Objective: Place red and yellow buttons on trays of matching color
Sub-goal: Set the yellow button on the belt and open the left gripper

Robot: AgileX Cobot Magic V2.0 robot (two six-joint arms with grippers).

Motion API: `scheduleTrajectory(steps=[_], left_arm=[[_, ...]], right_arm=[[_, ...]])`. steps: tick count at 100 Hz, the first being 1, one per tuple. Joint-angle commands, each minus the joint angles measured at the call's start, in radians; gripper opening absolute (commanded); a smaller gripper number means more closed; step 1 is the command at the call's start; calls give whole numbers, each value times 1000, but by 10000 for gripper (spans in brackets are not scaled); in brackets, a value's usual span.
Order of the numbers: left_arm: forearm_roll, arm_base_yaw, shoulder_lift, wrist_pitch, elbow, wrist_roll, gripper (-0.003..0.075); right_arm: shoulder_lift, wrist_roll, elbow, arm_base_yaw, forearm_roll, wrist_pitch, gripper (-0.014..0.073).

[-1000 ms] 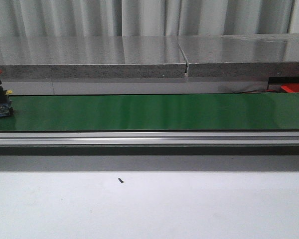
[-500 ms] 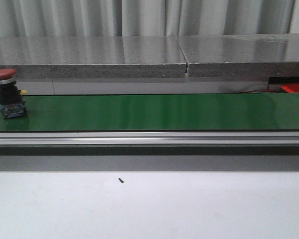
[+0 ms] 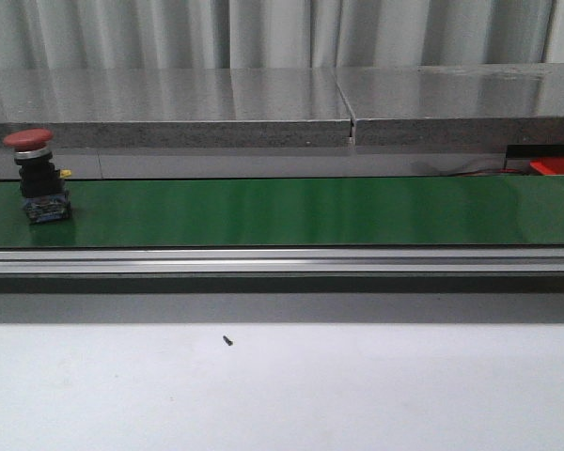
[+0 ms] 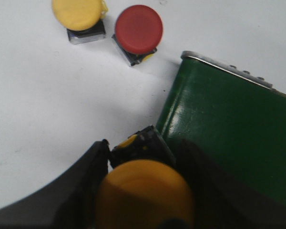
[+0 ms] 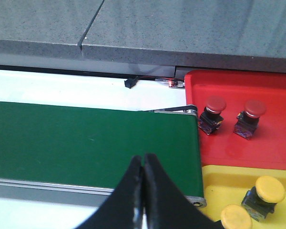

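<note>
Our left gripper (image 4: 143, 200) is pinched on a yellow button (image 4: 144, 191), its dark body caught between the two fingers and its cap facing the wrist camera; it hangs just beside the near end of the green conveyor belt (image 4: 229, 143), over the white table (image 4: 47, 105); our right gripper (image 5: 143, 191) has its fingers pressed together with nothing between them, poised over the belt's other end.

A little beyond the left gripper, two loose buttons stand on the table close together but apart: a spare yellow button (image 4: 78, 16) and a spare red button (image 4: 138, 31). Beyond the right gripper lie the trays, just past the belt's end: the yellow tray (image 5: 257, 183) nearer, holding two yellow buttons, and the red tray (image 5: 257, 95) farther, holding two red ones.

From the front, a red button on the belt (image 3: 39, 178) stands upright near the belt's left end; the belt's long axis runs left to right across our reach, so we judge the button must travel its length toward the right gripper, which is the arm nearer the trays; the left arm is nearer the supply. The coming move for the left, as we read it, is to set its yellow button upright on the belt end beside it; the right must spread its fingers before it can take anything.
</note>
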Motion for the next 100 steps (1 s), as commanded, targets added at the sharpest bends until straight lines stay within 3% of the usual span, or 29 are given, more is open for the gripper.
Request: scheduleTrajectory(steps=[1, 45, 52, 69, 100], left_arm=[[-12, -29, -58, -22, -30, 2, 181], [-12, -112, 22, 9, -30, 2, 191], [-23, -115, 22, 9, -30, 2, 262], [-65, -115, 20, 12, -32, 2, 548], [-140, -130, -64, 4, -32, 83, 565]], right_arm=[[0, -8, -23, 2, 16, -65, -59], [0, -8, -23, 2, 16, -65, -59], [0, -8, -23, 2, 16, -65, -59], [0, -8, -23, 2, 16, -64, -59], [0, -8, -23, 2, 16, -65, -59]])
